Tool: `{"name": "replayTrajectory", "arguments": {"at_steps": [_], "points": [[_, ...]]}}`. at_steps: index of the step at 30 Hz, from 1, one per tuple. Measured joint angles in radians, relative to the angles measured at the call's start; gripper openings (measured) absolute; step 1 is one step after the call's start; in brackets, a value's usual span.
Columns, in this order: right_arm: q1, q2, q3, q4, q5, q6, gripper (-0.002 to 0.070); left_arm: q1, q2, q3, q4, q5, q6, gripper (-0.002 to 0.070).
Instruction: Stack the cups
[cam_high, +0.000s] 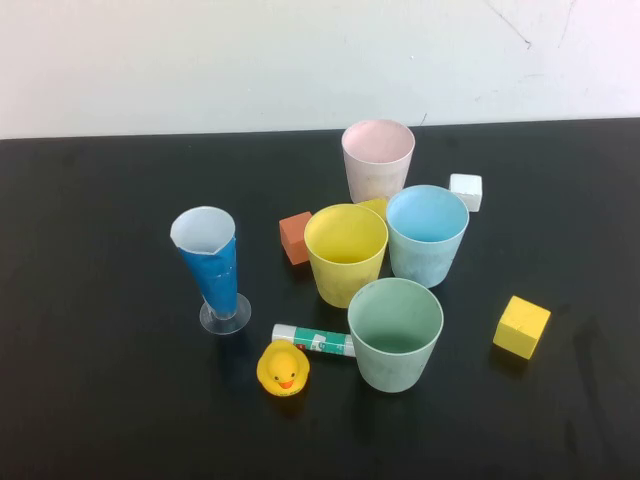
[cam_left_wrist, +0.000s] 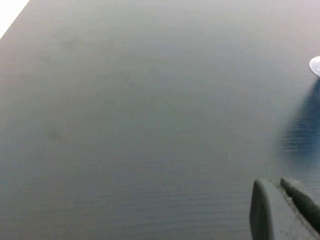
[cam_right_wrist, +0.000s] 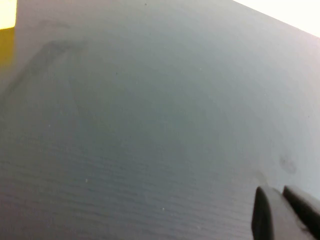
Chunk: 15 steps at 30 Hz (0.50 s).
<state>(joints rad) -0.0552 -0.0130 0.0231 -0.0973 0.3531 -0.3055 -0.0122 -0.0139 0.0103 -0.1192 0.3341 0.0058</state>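
Four cups stand upright and apart on the black table in the high view: pink (cam_high: 377, 158) at the back, light blue (cam_high: 427, 233), yellow (cam_high: 345, 252) and green (cam_high: 394, 332) at the front. Neither arm shows in the high view. My left gripper (cam_left_wrist: 279, 182) is shut and empty over bare table, off to the left of the cups. My right gripper (cam_right_wrist: 279, 191) is shut and empty over bare table on the right side.
A tall blue cone glass (cam_high: 212, 266) on a clear foot (cam_left_wrist: 316, 65) stands at the left. Near the cups are a rubber duck (cam_high: 283, 368), a glue stick (cam_high: 313, 340), an orange block (cam_high: 295, 237), a white block (cam_high: 465, 191) and a yellow block (cam_high: 521, 326), also in the right wrist view (cam_right_wrist: 7, 20).
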Motion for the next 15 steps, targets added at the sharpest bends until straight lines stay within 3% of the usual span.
{"name": "replayTrajectory", "arguments": {"at_steps": [15], "points": [[0.000,0.000,0.000,0.000,0.000,0.000,0.0029,0.000,0.000,0.000,0.000,0.000,0.003,-0.0002]]}}
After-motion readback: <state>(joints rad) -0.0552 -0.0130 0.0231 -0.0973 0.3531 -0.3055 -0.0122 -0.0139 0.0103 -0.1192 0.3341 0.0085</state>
